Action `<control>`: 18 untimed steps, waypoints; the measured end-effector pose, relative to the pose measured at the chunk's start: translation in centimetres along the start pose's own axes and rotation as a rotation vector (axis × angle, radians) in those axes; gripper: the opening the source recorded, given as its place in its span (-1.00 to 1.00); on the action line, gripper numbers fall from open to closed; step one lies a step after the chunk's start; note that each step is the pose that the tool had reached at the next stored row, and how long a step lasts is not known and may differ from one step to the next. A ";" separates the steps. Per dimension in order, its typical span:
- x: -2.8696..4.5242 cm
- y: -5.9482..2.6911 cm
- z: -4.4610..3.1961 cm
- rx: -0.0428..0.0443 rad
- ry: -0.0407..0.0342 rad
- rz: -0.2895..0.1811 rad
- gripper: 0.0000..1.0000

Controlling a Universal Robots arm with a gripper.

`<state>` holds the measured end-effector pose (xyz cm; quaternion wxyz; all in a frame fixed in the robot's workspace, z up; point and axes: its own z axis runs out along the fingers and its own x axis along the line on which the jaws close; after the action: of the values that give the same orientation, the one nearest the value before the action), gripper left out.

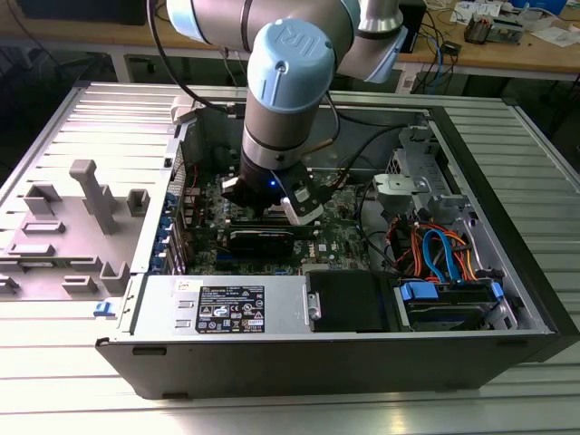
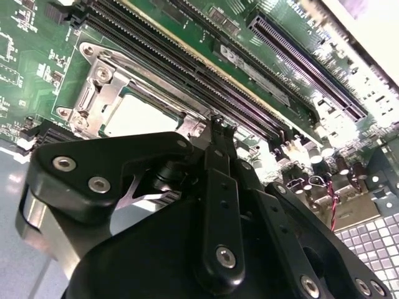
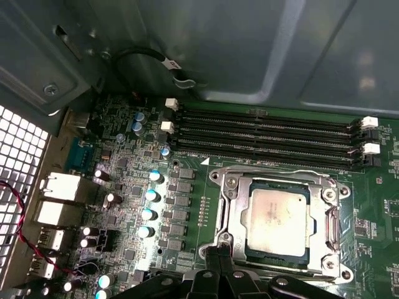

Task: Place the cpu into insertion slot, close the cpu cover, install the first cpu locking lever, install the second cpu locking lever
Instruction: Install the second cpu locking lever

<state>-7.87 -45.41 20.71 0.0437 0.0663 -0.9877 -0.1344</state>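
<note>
Pincer (image 3: 219, 254) with its black fingers drawn together and holding nothing, its tips poised just beside the near edge of the cover (image 3: 232, 215). The cover lies flat over the socket, framing the cpu (image 3: 277, 215), which sits seated in its slot on the green motherboard (image 3: 187, 156). Memory slots (image 3: 268, 140) run alongside the socket. In the exterior view, the arm (image 1: 285, 82) reaches down into the open computer case (image 1: 507, 227) on the tabletop (image 1: 54, 399).
</note>
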 end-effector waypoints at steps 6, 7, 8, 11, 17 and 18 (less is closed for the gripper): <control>0.19 -0.31 -0.08 -0.0081 -0.0061 -0.011 -0.79; 0.22 -0.31 -0.07 -0.0103 -0.0079 -0.013 -0.79; 0.25 -0.31 -0.05 -0.0120 -0.0097 -0.014 -0.79; 0.32 -0.34 0.05 -0.0148 -0.0149 -0.018 -0.79; 0.61 -0.38 0.33 -0.0166 -0.0160 -0.023 -0.79; 0.62 -0.38 0.34 -0.0167 -0.0160 -0.023 -0.79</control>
<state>-8.47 -45.78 20.33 0.0348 0.0760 -0.9861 -0.1437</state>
